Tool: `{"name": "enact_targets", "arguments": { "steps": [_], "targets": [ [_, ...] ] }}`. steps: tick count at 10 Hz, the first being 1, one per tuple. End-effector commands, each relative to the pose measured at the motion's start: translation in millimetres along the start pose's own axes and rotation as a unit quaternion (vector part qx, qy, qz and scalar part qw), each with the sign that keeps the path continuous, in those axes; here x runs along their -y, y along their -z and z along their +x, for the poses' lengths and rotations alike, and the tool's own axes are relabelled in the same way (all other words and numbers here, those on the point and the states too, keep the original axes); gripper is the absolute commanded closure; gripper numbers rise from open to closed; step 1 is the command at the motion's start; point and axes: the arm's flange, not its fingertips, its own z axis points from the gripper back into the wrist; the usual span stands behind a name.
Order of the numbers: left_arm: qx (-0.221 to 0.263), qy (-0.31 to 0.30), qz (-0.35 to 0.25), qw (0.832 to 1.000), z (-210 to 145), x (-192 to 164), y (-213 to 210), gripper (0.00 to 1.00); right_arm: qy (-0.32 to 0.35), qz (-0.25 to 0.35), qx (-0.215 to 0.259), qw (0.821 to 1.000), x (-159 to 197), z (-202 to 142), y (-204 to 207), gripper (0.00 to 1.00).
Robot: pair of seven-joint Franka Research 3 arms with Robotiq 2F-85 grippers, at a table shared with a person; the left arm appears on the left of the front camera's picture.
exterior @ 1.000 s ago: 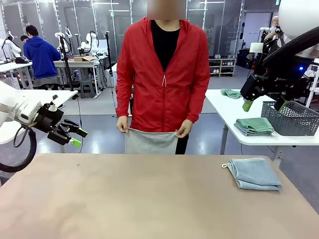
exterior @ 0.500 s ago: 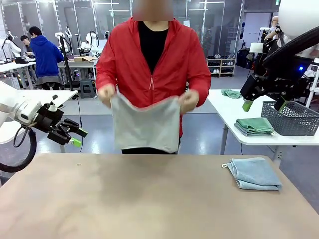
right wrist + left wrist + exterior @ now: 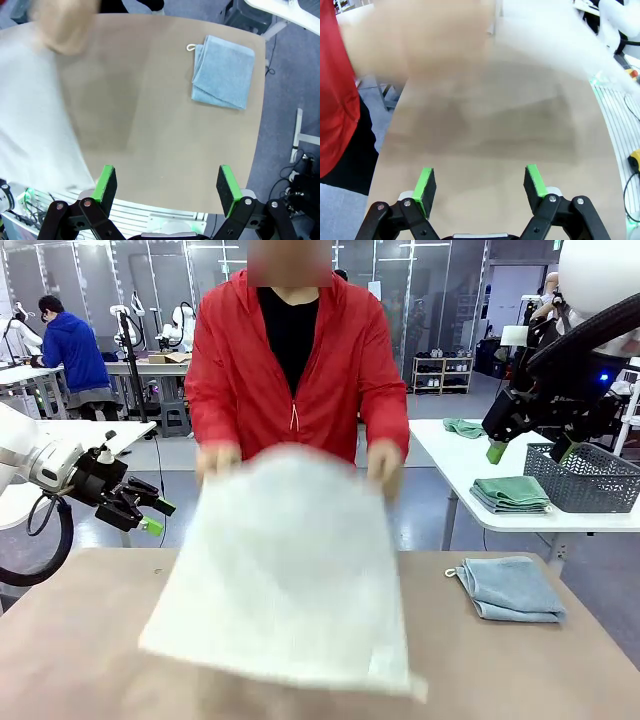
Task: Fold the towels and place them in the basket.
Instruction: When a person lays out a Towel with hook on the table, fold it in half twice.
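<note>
Front view: person in red jacket stands at far side, cream-white towel (image 3: 290, 570) held spread out above the table (image 3: 80, 640). One hand (image 3: 217, 458) grips the top corner at picture left, other hand (image 3: 385, 462) the top corner at picture right; both are clenched on the cloth edge. Towel v. blurred and slopes down toward robot side, lower edge low over mid-table. Touching the surface or not: can't tell.

Blue-grey towel (image 3: 510, 587) lies folded flat on the table, robot's R side, near far edge. White loop (image 3: 451, 572) sits at the corner facing table centre. It is apart from the cream-white towel.

Basket (image 3: 585, 478): dark mesh, on a white side table beyond, R of scene, just beside folded green cloths (image 3: 512, 492).

L gripper (image 3: 160, 517): raised off the table's L edge, jaws apart, nothing btwn the green pads. L wrist view shows bare tabletop ahead of it.

R gripper (image 3: 530, 452): high at R, overlapping the basket in the picture, jaws wide, empty. R wrist view looks down on the table w/ blue-grey towel at upper right.
</note>
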Motion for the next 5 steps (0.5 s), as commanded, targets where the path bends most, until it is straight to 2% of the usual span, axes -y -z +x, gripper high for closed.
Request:
{"name": "enact_targets", "arguments": {
  "steps": [1,5],
  "targets": [
    [-0.002,0.001,0.004,1.0,1.1,-0.1,0.4,0.11,0.006,-0.001,-0.002,1.0,-1.5,-0.1,-0.5,0.0],
    [-0.002,0.001,0.004,1.0,1.1,-0.1,0.4,0.11,0.006,-0.001,-0.002,1.0,-1.5,-0.1,-0.5,0.0]
  ]
}}
